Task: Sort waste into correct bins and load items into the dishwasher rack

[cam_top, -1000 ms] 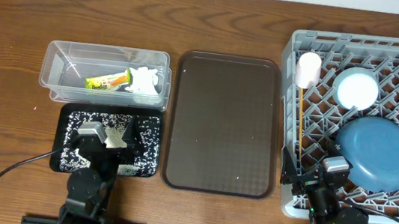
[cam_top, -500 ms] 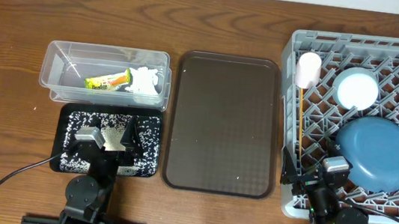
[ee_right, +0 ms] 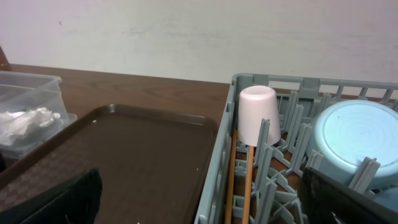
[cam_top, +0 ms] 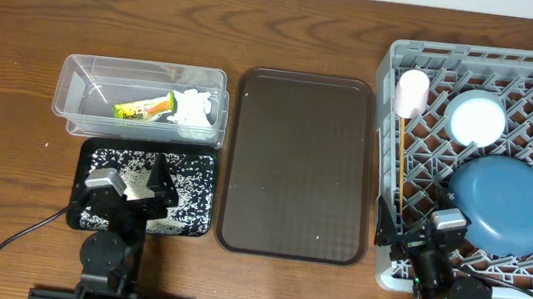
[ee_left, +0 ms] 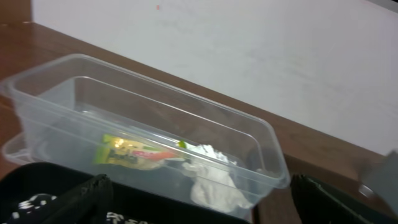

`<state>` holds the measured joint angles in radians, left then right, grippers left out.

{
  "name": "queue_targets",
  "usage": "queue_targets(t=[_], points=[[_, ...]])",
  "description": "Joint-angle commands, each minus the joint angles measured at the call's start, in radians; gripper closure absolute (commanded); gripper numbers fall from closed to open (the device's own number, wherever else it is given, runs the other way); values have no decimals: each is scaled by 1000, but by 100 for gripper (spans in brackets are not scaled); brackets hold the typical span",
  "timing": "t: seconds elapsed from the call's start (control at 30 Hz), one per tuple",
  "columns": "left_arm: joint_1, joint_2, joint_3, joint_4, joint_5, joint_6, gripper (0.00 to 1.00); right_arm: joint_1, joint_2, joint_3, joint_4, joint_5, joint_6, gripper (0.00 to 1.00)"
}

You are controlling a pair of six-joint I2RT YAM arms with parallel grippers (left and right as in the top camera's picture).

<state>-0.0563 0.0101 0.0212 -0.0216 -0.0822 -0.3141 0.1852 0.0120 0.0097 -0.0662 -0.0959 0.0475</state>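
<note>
Left gripper (cam_top: 131, 184), jaws wide and empty, hangs over shallow black rectangular bin (cam_top: 200, 184) speckled with white grains (cam_top: 106, 160). Right gripper (cam_top: 412, 226), equally wide and empty, sits at the 7 o'clock corner of large grey pegged rack (cam_top: 403, 60). Brown serving tray (cam_top: 297, 163) lies between them.

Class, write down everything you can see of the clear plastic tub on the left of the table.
The clear plastic tub is rectangular and see-through, with rounded corners and a flared rim. It stands upright and open on the wooden table. Inside lie a yellow-green wrapper and a crumpled white napkin, the napkin toward its right end. The black bin sits close against its near side, and the brown tray lies to its right.
</note>
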Motion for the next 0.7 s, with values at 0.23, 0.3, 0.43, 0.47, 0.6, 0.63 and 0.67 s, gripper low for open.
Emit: queue_targets(t=[0.23, 0.3, 0.43, 0.47, 0.6, 0.63, 0.67], points=[[9, -9, -17, -42, -16, 3, 6, 3, -7, -4, -1, 10, -11, 1], [0, -9, -17, -42, -16, 3, 6, 3, -7, -4, -1, 10, -11, 1], [-4, -9, -17, -42, -16, 3, 6, 3, -7, -4, -1, 10, -11, 1], [-4, -9, -17, -42, -16, 3, 6, 3, -7, -4, -1, 10, -12, 1], [-4, -7, -17, -42, -16, 3, 6, 3, -7, -4, -1, 10, -11, 1], [-4, -6, -17, -42, -16, 3, 5, 3, -7, -4, -1, 10, -11, 1], [-4, -6, -17, -42, -16, 3, 6, 3, -7, -4, -1, 10, -11, 1]])
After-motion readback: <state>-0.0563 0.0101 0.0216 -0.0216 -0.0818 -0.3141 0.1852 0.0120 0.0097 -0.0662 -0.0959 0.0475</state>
